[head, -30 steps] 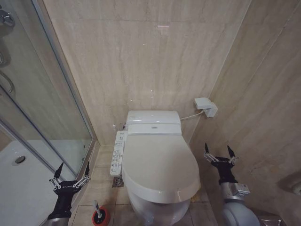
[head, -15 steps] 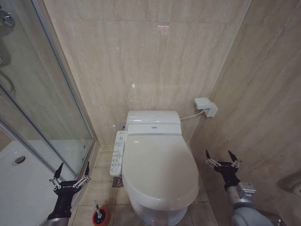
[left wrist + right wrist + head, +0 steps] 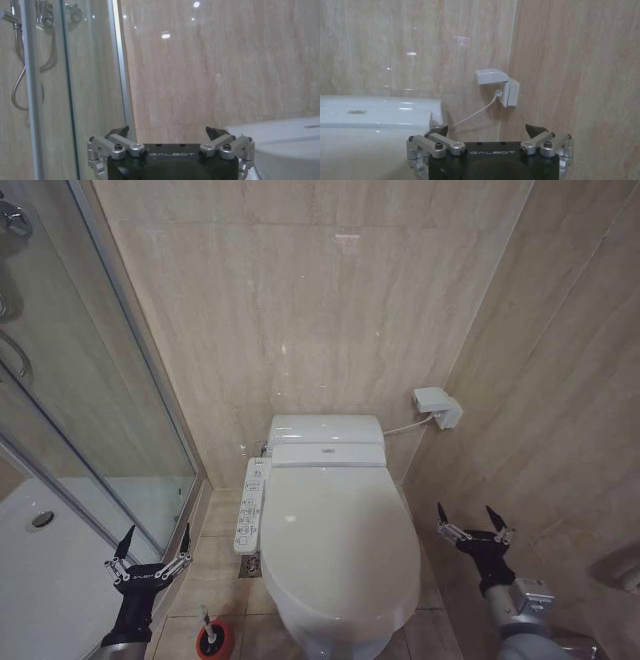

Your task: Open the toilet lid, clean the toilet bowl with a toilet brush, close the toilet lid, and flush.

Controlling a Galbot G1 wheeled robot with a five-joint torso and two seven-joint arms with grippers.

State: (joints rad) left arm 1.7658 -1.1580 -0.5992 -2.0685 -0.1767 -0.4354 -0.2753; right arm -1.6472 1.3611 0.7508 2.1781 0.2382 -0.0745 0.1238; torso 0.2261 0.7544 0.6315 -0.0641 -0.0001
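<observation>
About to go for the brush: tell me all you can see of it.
The brush stands on the floor tiles to the toilet's left, handle tilted in a round red cup. Its thin handle looks white with a dark band; the bristles are hidden inside the cup. Nothing grips it; the open left gripper hovers above, apart.

I see the white toilet lid (image 3: 338, 545) coming down over the toilet bowl (image 3: 330, 635), rounded front toward me. The toilet brush (image 3: 207, 627) stands upright in its red cup holder (image 3: 214, 642) on the floor, left of the bowl
</observation>
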